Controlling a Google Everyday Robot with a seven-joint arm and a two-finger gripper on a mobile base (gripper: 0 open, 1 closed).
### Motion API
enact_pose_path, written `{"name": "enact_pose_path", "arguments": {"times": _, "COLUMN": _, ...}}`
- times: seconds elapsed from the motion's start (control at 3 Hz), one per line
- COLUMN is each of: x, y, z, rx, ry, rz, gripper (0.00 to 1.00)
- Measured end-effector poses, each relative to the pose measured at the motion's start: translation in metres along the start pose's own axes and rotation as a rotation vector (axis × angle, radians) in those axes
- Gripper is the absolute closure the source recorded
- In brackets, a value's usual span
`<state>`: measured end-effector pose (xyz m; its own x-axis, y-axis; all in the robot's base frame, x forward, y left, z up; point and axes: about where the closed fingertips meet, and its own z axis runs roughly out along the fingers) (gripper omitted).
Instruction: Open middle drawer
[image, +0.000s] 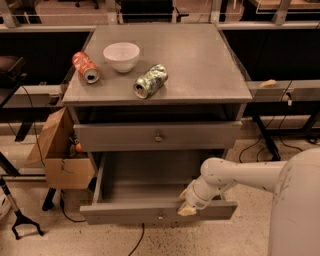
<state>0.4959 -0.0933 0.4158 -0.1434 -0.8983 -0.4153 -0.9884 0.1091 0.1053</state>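
The grey cabinet (200, 65) has a closed upper drawer (125, 136) with a small round knob (159, 136). Below it the middle drawer (130, 212) stands pulled far out, its inside bare (145, 172), with a small knob (161, 216) on its flat front panel. My gripper (188, 208) is at the top edge of that front panel, right of the knob, at the end of my white arm (240, 175), which reaches in from the right. The lowest drawer is hidden beneath the open one.
On the cabinet top lie a red can (85, 67), a white bowl (121, 56) and a green can (150, 80). An open cardboard box (57, 150) stands on the floor at the left. Black table legs and cables (265, 142) are at the right.
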Motion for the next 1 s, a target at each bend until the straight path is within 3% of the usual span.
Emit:
{"name": "enact_pose_path", "arguments": {"times": 0.33, "x": 0.0, "y": -0.001, "z": 0.0, "rx": 0.0, "ry": 0.0, "rz": 0.0, "gripper": 0.96}}
{"name": "enact_pose_path", "arguments": {"times": 0.67, "x": 0.009, "y": 0.005, "z": 0.001, "rx": -0.013, "ry": 0.016, "rz": 0.01, "gripper": 0.89}}
{"name": "enact_pose_path", "arguments": {"times": 1.0, "x": 0.012, "y": 0.008, "z": 0.0, "rx": -0.017, "ry": 0.02, "rz": 0.011, "gripper": 0.7}}
